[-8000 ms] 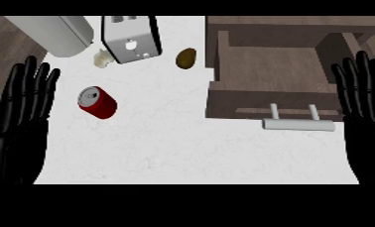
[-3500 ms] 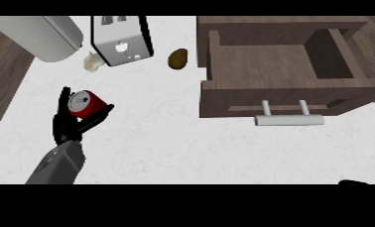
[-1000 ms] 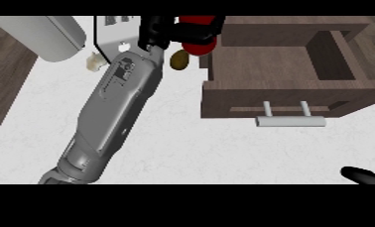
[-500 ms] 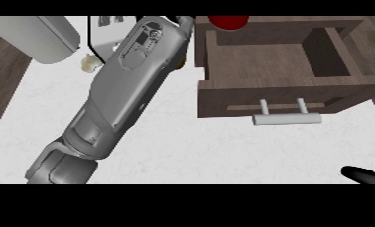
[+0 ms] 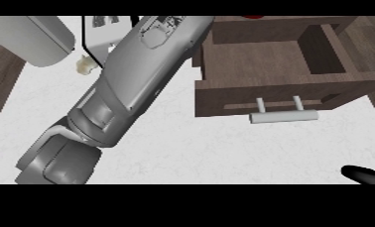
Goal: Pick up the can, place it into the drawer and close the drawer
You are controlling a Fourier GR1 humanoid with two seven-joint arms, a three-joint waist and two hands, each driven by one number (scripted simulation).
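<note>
At the lower right edge only a black tip of the right hand (image 5: 359, 174) shows; whether its fingers are apart or curled I cannot tell. Nearer the middle, the handle (image 5: 284, 116) stands out from the front panel of the drawer (image 5: 264, 62), which is pulled open with its wooden floor bare. The left forearm (image 5: 124, 87) runs diagonally from lower left up to the top edge, covering the lower right part of the toaster (image 5: 99, 32) and passing just beside the drawer's left wall; a small pale object (image 5: 86, 65) lies by its left side, and a grey appliance (image 5: 40, 37) sits in the far left corner. The left hand itself is out of view past the top edge, so its fingers cannot be judged. Of the can (image 5: 253, 17), just a red sliver shows at the top edge, over the drawer's back wall, probably held up there. To do this step well, the can should come back toward the drawer's middle and down close to the floor, upright, before letting go, and the forearm should stay off the left wall. The handle is free for the push afterwards.
</note>
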